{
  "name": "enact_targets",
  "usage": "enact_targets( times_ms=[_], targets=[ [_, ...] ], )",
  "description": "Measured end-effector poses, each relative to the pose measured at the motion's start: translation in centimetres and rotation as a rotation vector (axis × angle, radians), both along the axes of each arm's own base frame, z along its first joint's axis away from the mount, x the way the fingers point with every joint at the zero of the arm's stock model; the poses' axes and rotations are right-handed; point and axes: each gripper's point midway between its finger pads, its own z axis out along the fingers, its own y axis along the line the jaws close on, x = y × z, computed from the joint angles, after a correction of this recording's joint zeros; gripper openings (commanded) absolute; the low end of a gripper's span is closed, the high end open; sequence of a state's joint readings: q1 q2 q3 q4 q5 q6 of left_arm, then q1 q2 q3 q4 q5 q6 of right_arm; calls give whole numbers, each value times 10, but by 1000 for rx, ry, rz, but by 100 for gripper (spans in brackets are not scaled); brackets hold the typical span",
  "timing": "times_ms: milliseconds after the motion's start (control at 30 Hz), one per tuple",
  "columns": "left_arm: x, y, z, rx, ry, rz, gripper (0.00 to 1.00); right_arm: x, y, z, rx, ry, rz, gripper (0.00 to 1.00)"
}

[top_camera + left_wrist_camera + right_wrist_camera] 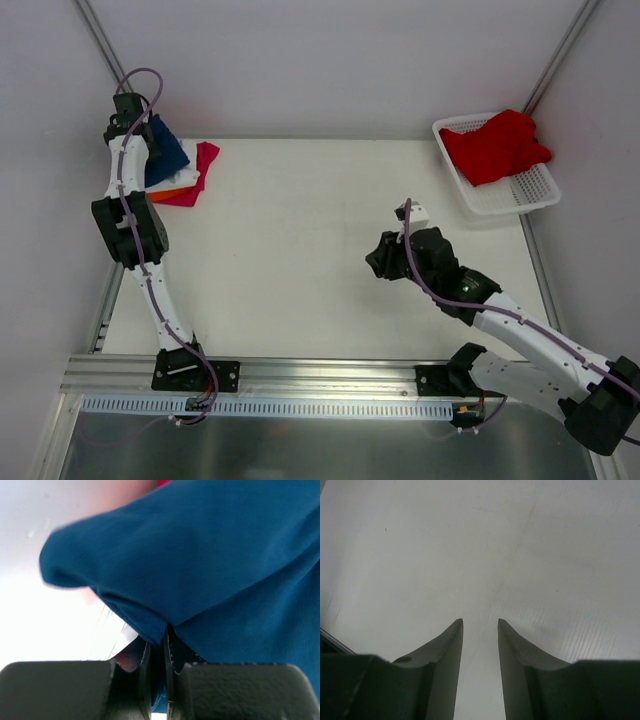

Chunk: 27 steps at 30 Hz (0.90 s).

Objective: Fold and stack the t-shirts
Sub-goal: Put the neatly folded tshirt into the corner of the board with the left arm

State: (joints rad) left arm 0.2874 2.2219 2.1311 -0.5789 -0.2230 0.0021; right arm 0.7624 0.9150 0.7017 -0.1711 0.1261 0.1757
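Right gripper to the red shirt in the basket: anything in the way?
Nothing visible. Only bare table lies between the right gripper and the basket, and the red t-shirt heaps above its rim. The left gripper is far left, shut on the blue t-shirt.

On my feed I see a plain deep-blue soft cloth t-shirt [168, 152], with slivers of a white cloth t-shirt [181, 179], an orange cloth t-shirt [160, 195] and a magenta cloth t-shirt [205, 163] by it. A solid bright-red crumpled cloth t-shirt [497, 145] contrasts with the white plastic lattice basket [525, 196], which has a fine grid pattern. The flat table top [300, 260] is a pale off-white, and the jointed left arm [135, 215] is white and black.
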Motion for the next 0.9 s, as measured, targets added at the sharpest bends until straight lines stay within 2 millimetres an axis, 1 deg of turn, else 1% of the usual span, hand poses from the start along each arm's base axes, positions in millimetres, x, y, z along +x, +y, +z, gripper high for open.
enact_targets(
  times_ms=[67, 100, 133, 167, 200, 233, 267, 300, 333, 367, 433, 600, 800, 900],
  targets=[
    [0, 5, -15, 16, 34, 11, 0, -1, -1, 2, 6, -4, 3, 37],
    [1, 7, -22, 20, 48, 15, 9, -2, -1, 2, 8, -6, 3, 37],
    [2, 10, -31, 27, 66, 20, 20, -2, -1, 3, 10, -8, 3, 37],
    [2, 11, -37, 29, 77, 21, 28, -3, -2, 3, 11, -9, 3, 38],
    [2, 12, -43, 35, 92, 23, 39, -3, -2, 2, 12, -9, 3, 37],
    [1, 14, -47, 43, 105, 24, 47, -4, -2, 2, 11, -6, 4, 38],
    [1, 15, -49, 50, 112, 24, 59, -4, -2, 2, 11, -5, 4, 38],
    [1, 16, -48, 55, 114, 23, 84, -4, -2, 1, 11, -4, 4, 38],
    [1, 17, -47, 55, 111, 27, 94, -4, -2, 1, 12, -3, 4, 38],
    [1, 20, -44, 62, 106, 34, 99, -4, -2, 1, 12, -2, 5, 38],
    [3, 22, -39, 66, 91, 40, 99, -4, -2, 0, 10, 2, 5, 37],
    [4, 21, -37, 76, 90, 41, 99, -5, 0, -2, 11, 12, 16, 37],
    [8, 10, -28, 85, 76, 25, 99, -7, -1, -11, 4, 28, 20, 37],
    [10, 5, -26, 93, 73, 16, 99, -8, -1, -12, 5, 29, 21, 37]
  ],
)
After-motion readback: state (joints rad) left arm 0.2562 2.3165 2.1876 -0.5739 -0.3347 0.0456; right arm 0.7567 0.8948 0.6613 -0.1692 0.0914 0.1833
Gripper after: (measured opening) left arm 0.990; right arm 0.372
